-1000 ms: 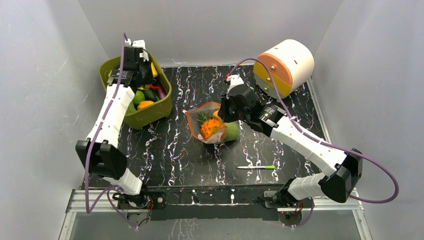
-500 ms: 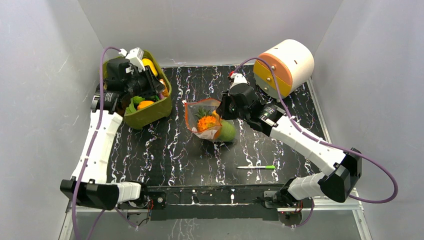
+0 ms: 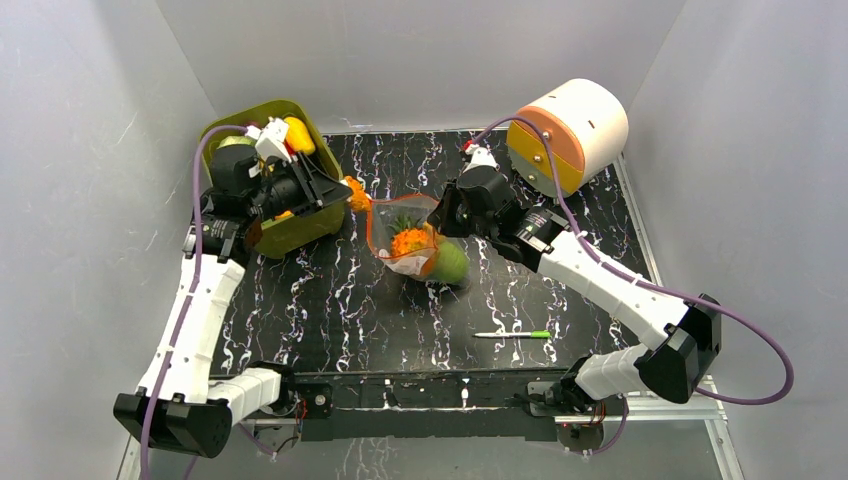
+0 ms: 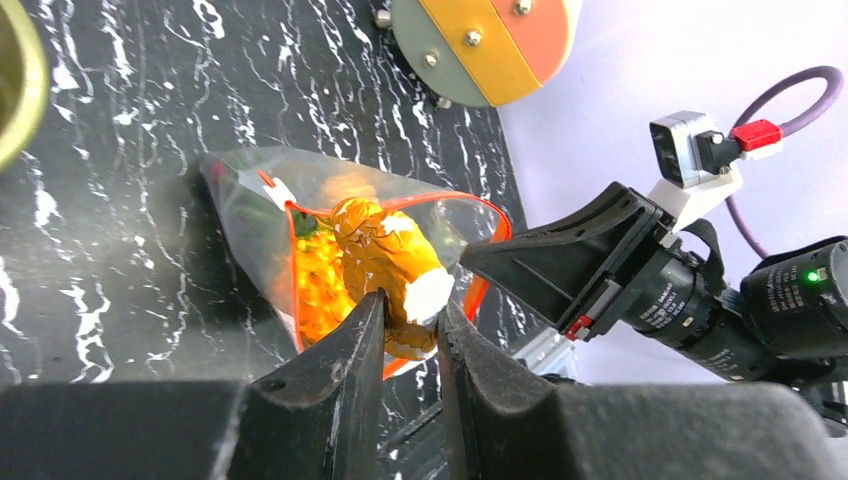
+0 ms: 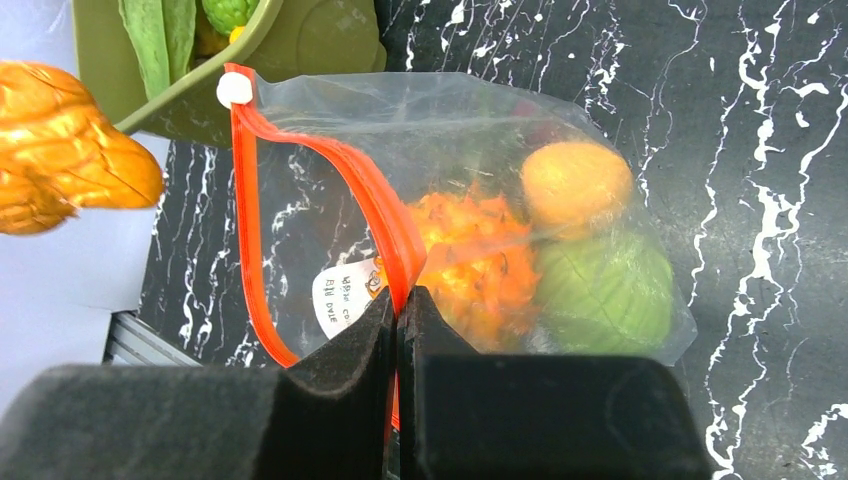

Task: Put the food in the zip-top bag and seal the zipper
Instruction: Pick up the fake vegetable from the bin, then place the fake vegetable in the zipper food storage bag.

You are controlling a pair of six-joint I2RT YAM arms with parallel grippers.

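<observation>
The clear zip-top bag point(image 3: 405, 258) lies mid-table with its mouth open toward the left. An orange pineapple point(image 3: 410, 243), a green cabbage point(image 3: 452, 262) and an orange round fruit point(image 5: 575, 180) are inside. My right gripper point(image 3: 440, 215) is shut on the red zipper point(image 5: 300, 165) at the mouth's right edge point(image 5: 398, 300) and holds it up. My left gripper point(image 3: 340, 192) is shut on a crinkled orange toy food piece point(image 4: 385, 255), just left of and above the bag mouth point(image 4: 480, 215). That piece also shows in the right wrist view point(image 5: 60, 140).
A green bin point(image 3: 300, 228) with more toy food stands at the back left, right behind my left gripper. A white and orange cylinder point(image 3: 568, 125) stands at the back right. A thin green-and-white pen point(image 3: 512, 334) lies near the front.
My left gripper has risen out of the green bin with the orange piece and moved right, up to the bag mouth. My right gripper has kept its hold on the zipper.
</observation>
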